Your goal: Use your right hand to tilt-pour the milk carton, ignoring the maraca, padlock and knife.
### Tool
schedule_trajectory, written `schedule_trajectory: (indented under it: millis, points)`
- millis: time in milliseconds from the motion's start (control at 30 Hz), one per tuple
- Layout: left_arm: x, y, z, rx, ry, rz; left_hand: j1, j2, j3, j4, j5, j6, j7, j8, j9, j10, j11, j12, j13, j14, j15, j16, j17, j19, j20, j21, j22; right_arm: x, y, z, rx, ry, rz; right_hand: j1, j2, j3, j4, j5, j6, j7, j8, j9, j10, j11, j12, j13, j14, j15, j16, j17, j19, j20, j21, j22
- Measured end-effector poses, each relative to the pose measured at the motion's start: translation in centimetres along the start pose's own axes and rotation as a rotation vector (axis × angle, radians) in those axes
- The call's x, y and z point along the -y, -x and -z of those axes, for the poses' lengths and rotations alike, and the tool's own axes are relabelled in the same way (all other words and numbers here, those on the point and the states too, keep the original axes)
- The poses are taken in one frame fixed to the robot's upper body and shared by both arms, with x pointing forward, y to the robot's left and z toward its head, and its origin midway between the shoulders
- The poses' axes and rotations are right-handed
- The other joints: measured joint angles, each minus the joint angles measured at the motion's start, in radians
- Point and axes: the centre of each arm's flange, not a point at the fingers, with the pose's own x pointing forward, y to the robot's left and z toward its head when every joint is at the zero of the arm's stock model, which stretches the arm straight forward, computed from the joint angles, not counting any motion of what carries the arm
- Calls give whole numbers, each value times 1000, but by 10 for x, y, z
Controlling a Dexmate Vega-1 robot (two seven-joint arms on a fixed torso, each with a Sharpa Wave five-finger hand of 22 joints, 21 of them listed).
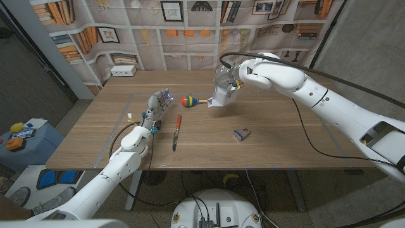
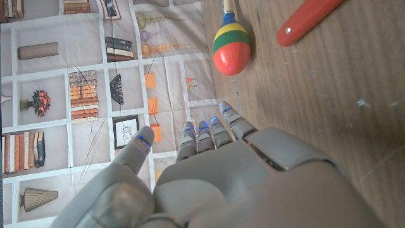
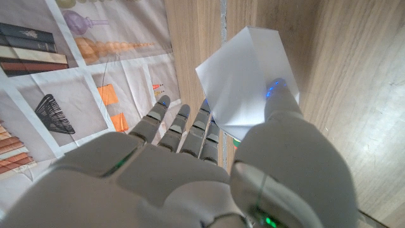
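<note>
My right hand (image 1: 229, 80) grips the white milk carton (image 1: 221, 96) at the far middle of the table, holding it off the wood and tilted, its lower end toward the maraca. In the right wrist view the carton (image 3: 243, 79) sits between my thumb and fingers (image 3: 183, 126). The striped maraca (image 1: 188, 101) lies just left of the carton. A red-handled knife (image 1: 176, 130) lies toward the front, and a padlock (image 1: 241, 133) rests to its right. My left hand (image 1: 156, 107) stands empty left of the knife, fingers apart, as the left wrist view (image 2: 209, 171) shows.
A white box (image 1: 123, 71) sits at the table's far left corner. A wall hanging printed with bookshelves hangs behind the table (image 1: 278, 142). Cables trail from my right arm over the table's right side. A small yellow item (image 1: 129, 116) lies near the left edge.
</note>
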Motion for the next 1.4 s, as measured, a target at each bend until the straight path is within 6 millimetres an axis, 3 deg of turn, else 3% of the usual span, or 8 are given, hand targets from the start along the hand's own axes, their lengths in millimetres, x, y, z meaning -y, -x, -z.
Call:
schedule_trajectory:
  millis: [533,1400]
  points:
    - [-2,5,-4,4,-6,-11,0,0,0,0,0,5,5,0,0,0,0,0,0,0,0,0,0,0,0,0,0,-8,3,18,62,-260,37,0,0,4,-4,0,0,0,4,0,4,-4,0,0,8,0,6,3,4,-4,0,0]
    - [-3,-2,-13,0,-31,-1,0,0,1,1,0,-6,-5,-4,0,-3,-3,0,-2,-4,4,0,0,-1,-1,0,0,-52,-1,48,154,-742,96,0,0,4,-4,-1,3,3,9,0,17,-2,0,4,27,2,12,2,4,-4,0,0]
